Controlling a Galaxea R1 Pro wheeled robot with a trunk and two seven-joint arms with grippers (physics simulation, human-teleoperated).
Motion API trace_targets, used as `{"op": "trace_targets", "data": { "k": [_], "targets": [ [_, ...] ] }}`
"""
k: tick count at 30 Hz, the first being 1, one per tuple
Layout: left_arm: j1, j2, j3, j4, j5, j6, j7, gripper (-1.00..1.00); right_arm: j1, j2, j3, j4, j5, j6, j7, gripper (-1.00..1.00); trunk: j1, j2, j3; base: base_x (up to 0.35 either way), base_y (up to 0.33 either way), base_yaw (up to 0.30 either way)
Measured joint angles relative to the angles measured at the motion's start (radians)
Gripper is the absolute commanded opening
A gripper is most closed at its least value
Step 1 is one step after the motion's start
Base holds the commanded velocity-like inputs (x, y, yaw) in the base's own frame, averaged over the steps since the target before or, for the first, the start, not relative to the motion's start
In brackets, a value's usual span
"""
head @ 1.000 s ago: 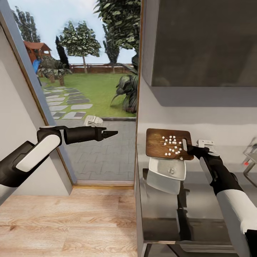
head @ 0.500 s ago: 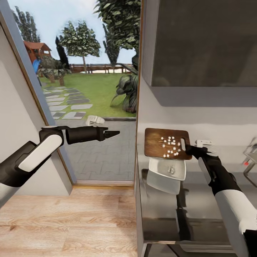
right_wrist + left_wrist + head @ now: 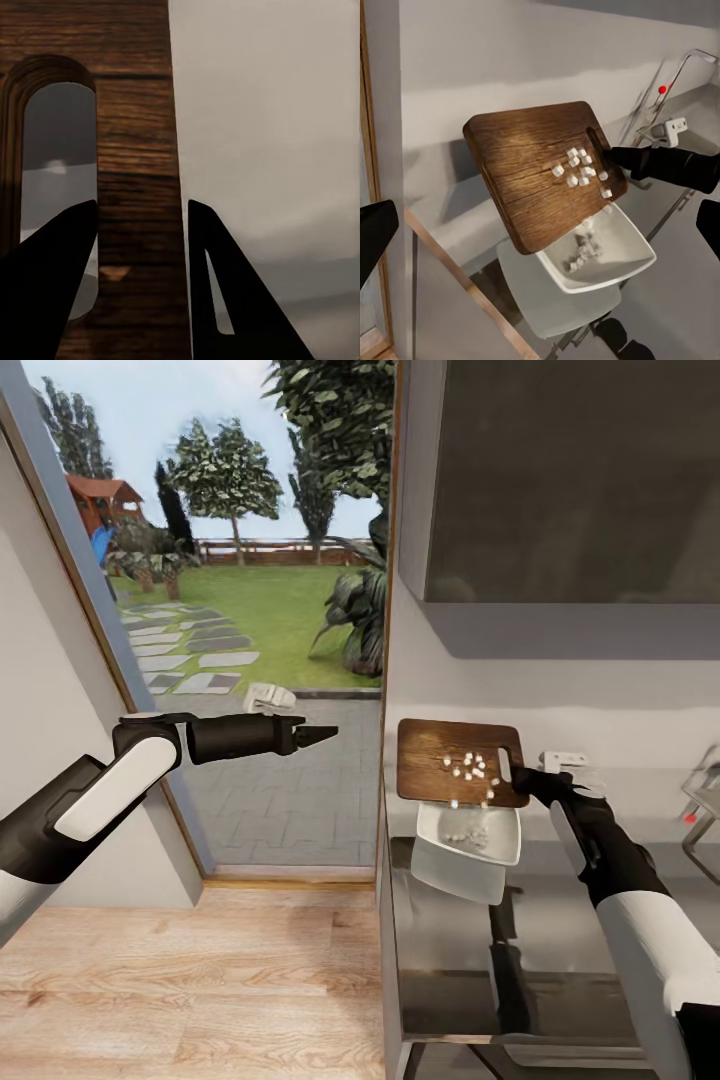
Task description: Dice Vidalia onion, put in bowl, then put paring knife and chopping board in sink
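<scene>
My right gripper [image 3: 522, 780] is shut on the slot-handle end of the dark brown chopping board [image 3: 445, 760], one finger [image 3: 52, 285] through the slot. I hold the board tilted above the white bowl [image 3: 500, 840], which stands on the glossy countertop [image 3: 560, 950]. Small white onion dice [image 3: 468, 765] cling to the board's lower half, and others lie in the bowl [image 3: 615, 259]. My left gripper [image 3: 315, 735] hovers open in the doorway, left of the counter, with nothing between its fingers [image 3: 375, 236]. The sink's tap with its red knob [image 3: 690, 818] shows at the far right. The paring knife is out of view.
An open doorway [image 3: 250, 660] to a garden lies left of the counter, with a wooden floor [image 3: 190, 980] below. A grey wall cabinet [image 3: 570, 480] hangs over the counter. A small white fitting [image 3: 565, 762] sits just behind my right wrist.
The board has shifted left and tipped steeper. The onion dice have slid down it, and several have dropped into the bowl. My left arm has edged slightly right.
</scene>
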Motion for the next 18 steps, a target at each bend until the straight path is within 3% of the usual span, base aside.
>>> {"op": "trace_targets", "data": {
  "k": [18],
  "targets": [
    [0.000, 0.000, 0.000, 0.000, 0.000, 0.000, 0.000, 1.00, 0.000, 0.001, 0.025, -0.001, 0.000, 0.000, 0.000, -1.00, 0.000, 0.000, 0.000, 0.000, 0.000, 0.000]
  ]
}}
